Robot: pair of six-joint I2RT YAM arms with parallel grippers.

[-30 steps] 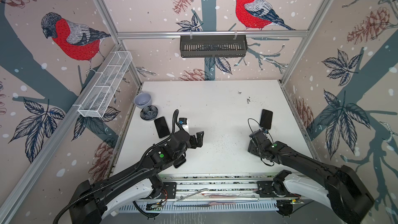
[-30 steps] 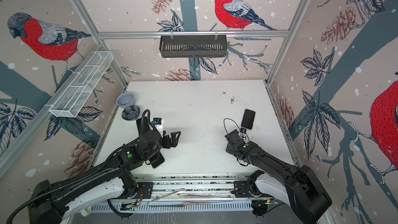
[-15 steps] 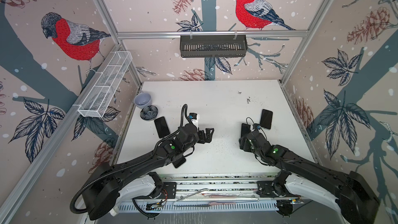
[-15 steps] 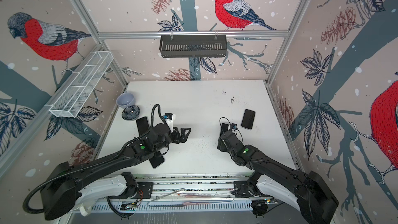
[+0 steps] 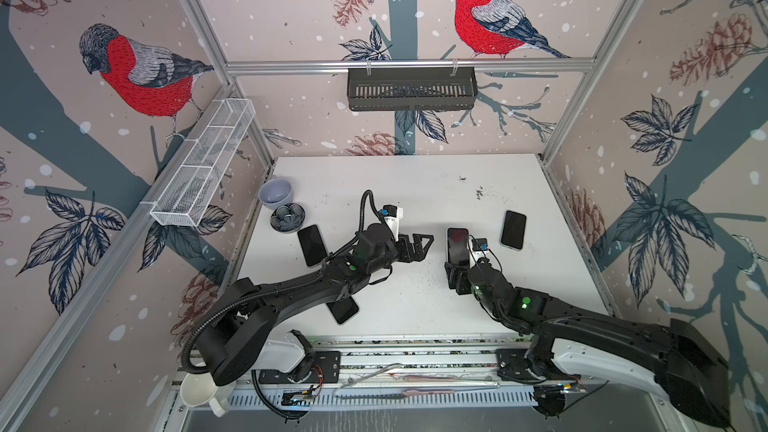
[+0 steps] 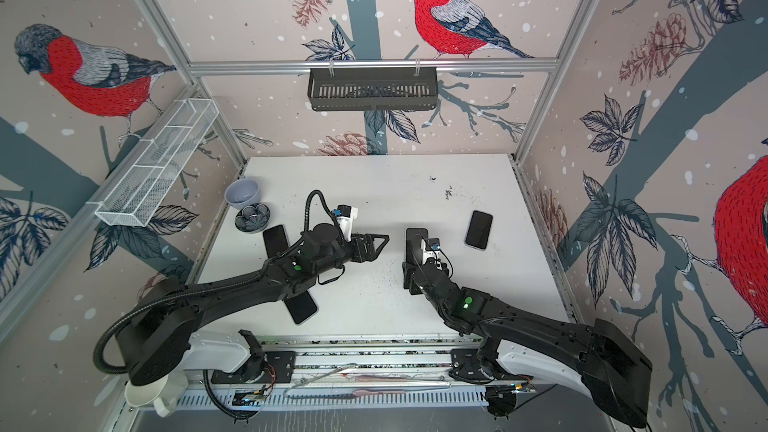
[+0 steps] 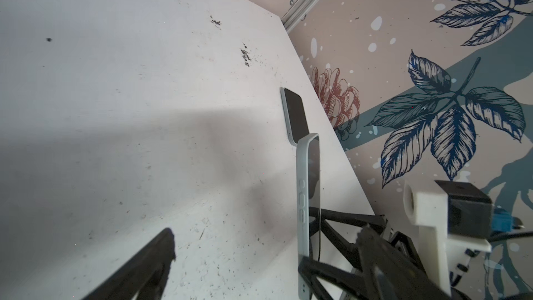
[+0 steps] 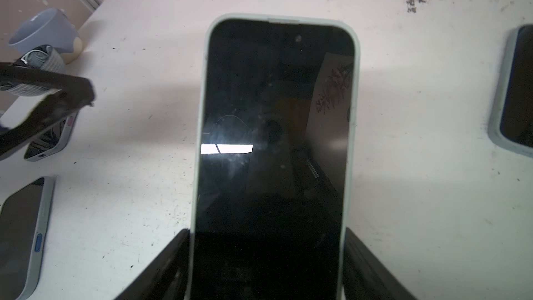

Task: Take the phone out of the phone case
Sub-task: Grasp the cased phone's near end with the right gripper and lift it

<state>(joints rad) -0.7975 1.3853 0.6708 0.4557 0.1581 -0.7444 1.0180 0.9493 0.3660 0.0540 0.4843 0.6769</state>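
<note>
The phone (image 5: 457, 243) (image 6: 413, 243), a dark screen in a pale grey-green phone case (image 8: 202, 111), is held up off the white table near the middle. My right gripper (image 5: 456, 272) (image 8: 266, 255) is shut on its lower end, one finger (image 8: 173, 258) on each long edge of the case. My left gripper (image 5: 419, 247) (image 6: 379, 243) hangs open just left of the phone, not touching it. In the left wrist view the case (image 7: 302, 197) shows edge-on between the open fingers (image 7: 161, 252), closer to the far one.
Other cased phones lie on the table: one at the right (image 5: 513, 229), one at the left (image 5: 311, 245), one under the left arm (image 5: 343, 309). A grey bowl (image 5: 276, 193) and a dark flower dish (image 5: 287, 216) sit back left. Baskets hang on the walls.
My right arm has swung left toward the middle, carrying the cased phone and raising it. My left arm has reached right, its open gripper now close beside the phone.
</note>
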